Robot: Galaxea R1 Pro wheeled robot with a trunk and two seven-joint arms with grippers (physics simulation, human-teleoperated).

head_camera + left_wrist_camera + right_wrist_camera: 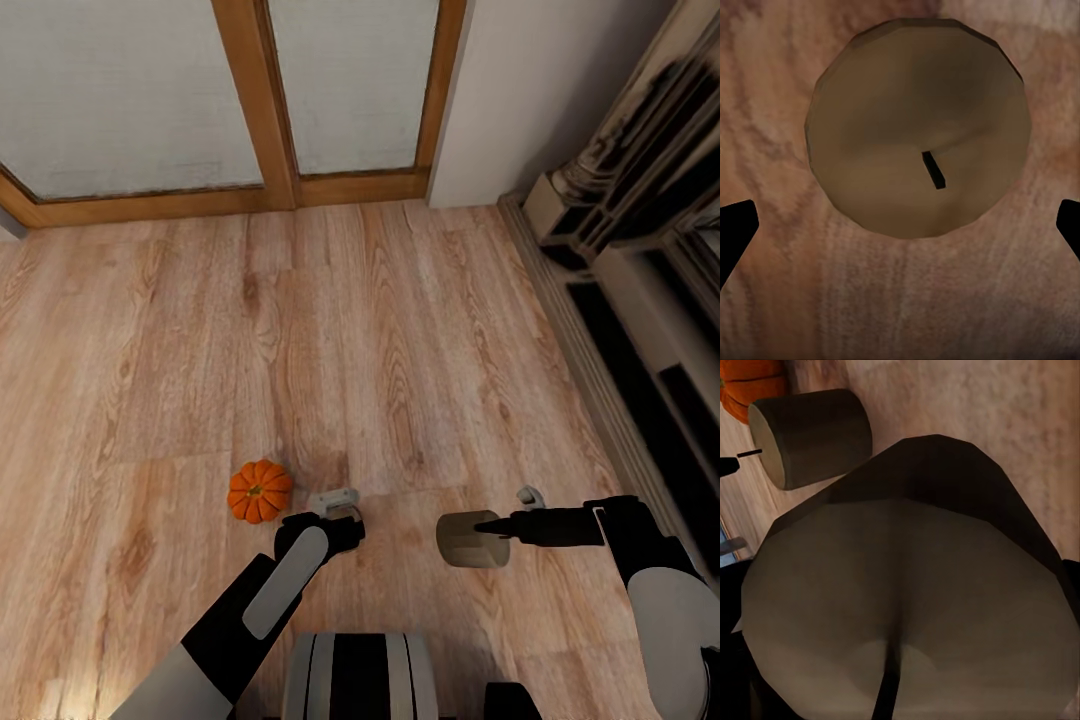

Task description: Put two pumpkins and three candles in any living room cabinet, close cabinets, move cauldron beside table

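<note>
The floor (200, 330) is pale wood planks with wavy grain. A round, bumpy orange pumpkin (259, 491) sits on it, just beside the left gripper (335, 500). That gripper hangs over a fat tan candle (918, 127) with a short dark wick — its fingers are spread wide apart. The right gripper (505, 525) is clamped on another smooth, stubby candle (472, 539), lying sideways. A dark fireplace (640, 240) stands on the right.

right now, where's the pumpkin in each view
head view: pumpkin on the floor, just beyond the left gripper.
right wrist view: pumpkin cut by the picture's edge, past the held candle and a second candle.
left wrist view: a floor candle from above instead.
shared landmark: wood plank floor.
</note>
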